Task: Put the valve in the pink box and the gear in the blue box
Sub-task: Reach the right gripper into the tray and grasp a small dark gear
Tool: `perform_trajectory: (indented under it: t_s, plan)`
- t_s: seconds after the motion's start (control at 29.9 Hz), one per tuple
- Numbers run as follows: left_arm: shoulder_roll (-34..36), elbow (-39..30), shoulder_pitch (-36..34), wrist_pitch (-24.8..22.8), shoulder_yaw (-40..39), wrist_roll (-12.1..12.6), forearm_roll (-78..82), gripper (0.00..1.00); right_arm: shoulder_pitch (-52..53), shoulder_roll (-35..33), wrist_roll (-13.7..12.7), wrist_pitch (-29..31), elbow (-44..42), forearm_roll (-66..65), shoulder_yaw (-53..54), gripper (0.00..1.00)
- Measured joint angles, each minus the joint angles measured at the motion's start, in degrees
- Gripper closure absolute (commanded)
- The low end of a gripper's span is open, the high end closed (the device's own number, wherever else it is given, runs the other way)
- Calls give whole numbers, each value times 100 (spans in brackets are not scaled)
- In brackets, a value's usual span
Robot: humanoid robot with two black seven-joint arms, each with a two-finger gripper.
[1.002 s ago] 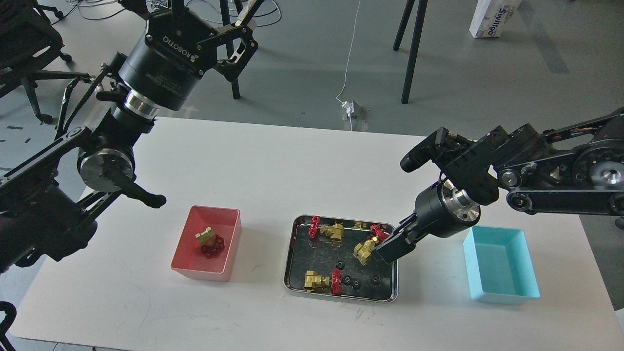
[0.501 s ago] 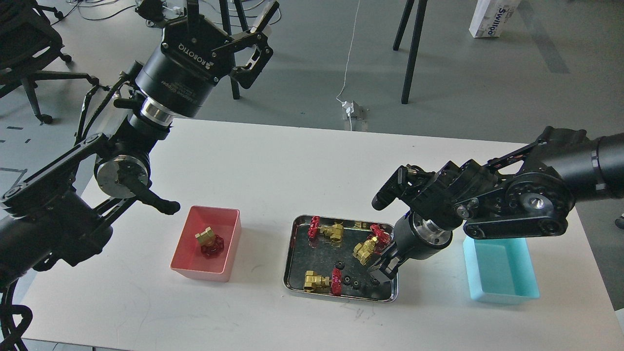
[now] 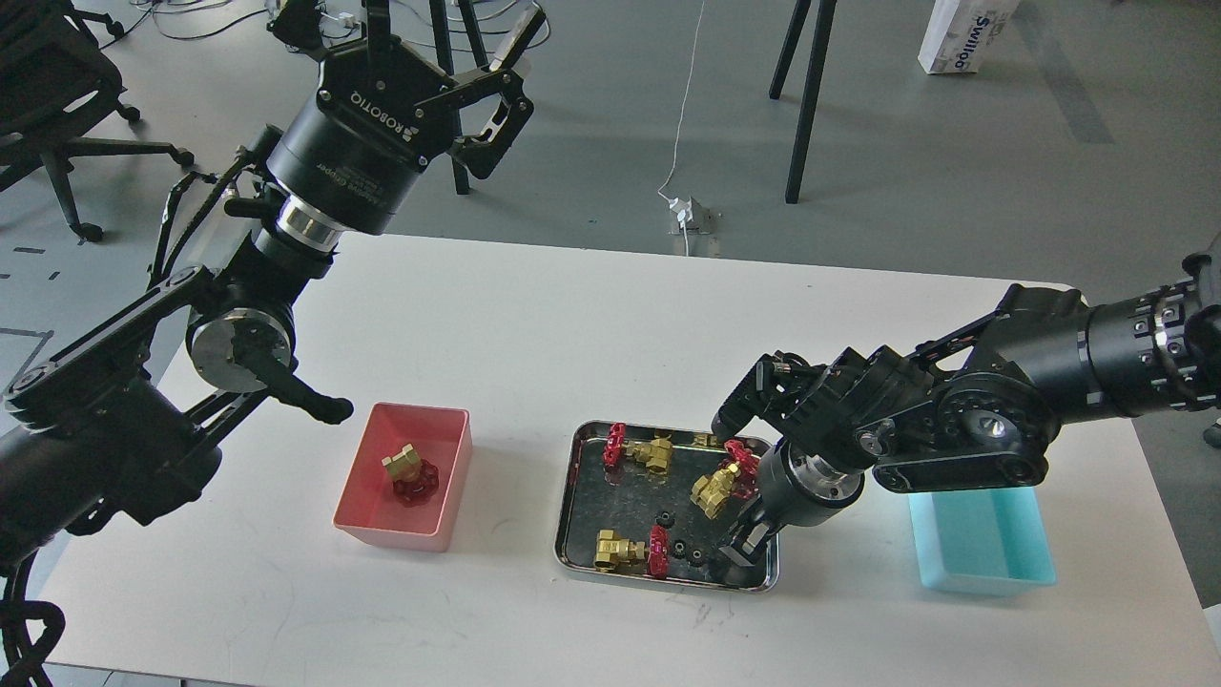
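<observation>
Valve (image 3: 410, 474) number one sat inside the pink box (image 3: 367, 520), red wheel down, gold body pointing up and a bit left. High on the left, the left gripper (image 3: 482, 91) had its fingers spread wide, holding nothing. The steel tray (image 3: 572, 477) held three more valves (image 3: 637, 450) and tiny black gears (image 3: 679, 549). The right gripper (image 3: 733, 551) dipped into the tray's near right corner; I could not tell how its fingers stood. The blue box (image 3: 987, 549) was partly under that arm.

Single head view, forward and down
</observation>
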Motion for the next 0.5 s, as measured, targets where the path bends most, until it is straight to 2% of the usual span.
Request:
perform_trajectory:
  t_s: [0.5]
  plan:
    - [-31,26,102,0,2,0,15,16,-216,271,0,-9,-340,-12,-25,56]
